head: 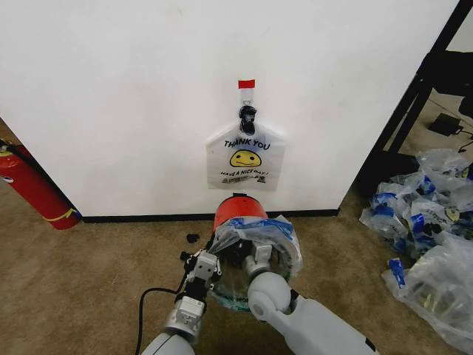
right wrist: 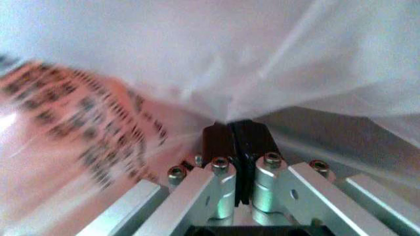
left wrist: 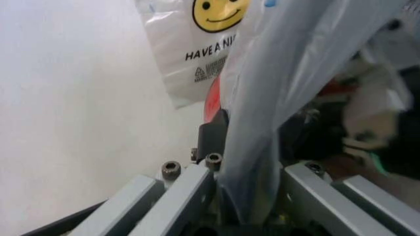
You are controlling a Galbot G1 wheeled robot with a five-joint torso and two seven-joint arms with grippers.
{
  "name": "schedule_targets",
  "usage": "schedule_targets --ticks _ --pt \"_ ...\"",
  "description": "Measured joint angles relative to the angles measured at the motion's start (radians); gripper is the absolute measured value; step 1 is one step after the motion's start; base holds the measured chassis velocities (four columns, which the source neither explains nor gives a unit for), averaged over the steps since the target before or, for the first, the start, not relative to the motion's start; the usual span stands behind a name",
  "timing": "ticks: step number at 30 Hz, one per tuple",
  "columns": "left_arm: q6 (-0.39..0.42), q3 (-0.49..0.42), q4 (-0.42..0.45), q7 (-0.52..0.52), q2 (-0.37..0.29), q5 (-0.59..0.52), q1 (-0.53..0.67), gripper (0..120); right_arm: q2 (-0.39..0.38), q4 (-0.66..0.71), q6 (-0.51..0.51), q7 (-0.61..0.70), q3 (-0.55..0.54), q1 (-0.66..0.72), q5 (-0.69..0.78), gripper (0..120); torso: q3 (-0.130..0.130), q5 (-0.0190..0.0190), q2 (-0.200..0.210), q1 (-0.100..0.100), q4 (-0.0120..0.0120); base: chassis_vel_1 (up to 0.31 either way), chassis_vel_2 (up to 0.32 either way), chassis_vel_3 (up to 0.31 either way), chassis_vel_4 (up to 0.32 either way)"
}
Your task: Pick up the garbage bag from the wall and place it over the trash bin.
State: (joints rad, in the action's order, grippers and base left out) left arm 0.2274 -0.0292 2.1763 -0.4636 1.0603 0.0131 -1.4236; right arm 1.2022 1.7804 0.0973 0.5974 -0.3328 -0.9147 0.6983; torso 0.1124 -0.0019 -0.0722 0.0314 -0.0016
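The bin (head: pixel 238 209) stands on the carpet just in front of the wall (head: pixel 111 89), right under the flat "THANK YOU" bag (head: pixel 245 159) hanging from a hook. The garbage bag (head: pixel 259 235) is stretched over the side of the bin nearest the robot, its mouth held open between the two arms.

Starting left of the bin: the left gripper (head: pixel 205 265) sits at the bag's left edge. In its wrist view the plastic (left wrist: pixel 262 147) runs down between the fingers (left wrist: pixel 213 135), which are shut, so it looks clamped more than loosely hooked. Still, my first worry is here: a pull away from the bin could slide the film out and that side would collapse.

To the right, the right gripper (head: pixel 259 259) reaches inside the bag's mouth, toward its far side, its dark pads (right wrist: pixel 235 142) pressed together on a gathered pleat of film (right wrist: pixel 217 93). The plastic is thin; if the arms spread too far, I judge it could tear at that pinch or tip the light bin.

The far rim, by the wall, also looks barely covered, so the bag might spring back off.
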Motion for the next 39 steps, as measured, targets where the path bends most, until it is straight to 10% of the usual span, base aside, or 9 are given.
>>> schedule_targets --ticks 26,39 --pt "0.0 -0.028 0.037 0.013 0.0 0.024 -0.039 0 0.07 -0.121 -0.088 0.003 0.024 0.031 0.012 0 0.0 0.0 0.0 0.0 0.0002 0.0 0.0 0.0 0.0" --pt "-0.002 0.001 0.033 0.008 -0.005 -0.002 -0.015 0 -0.034 -0.005 0.121 -0.064 0.022 -0.043 0.026 0 0.0 0.0001 0.0 0.0 0.0 0.0 0.0 0.0 0.0"
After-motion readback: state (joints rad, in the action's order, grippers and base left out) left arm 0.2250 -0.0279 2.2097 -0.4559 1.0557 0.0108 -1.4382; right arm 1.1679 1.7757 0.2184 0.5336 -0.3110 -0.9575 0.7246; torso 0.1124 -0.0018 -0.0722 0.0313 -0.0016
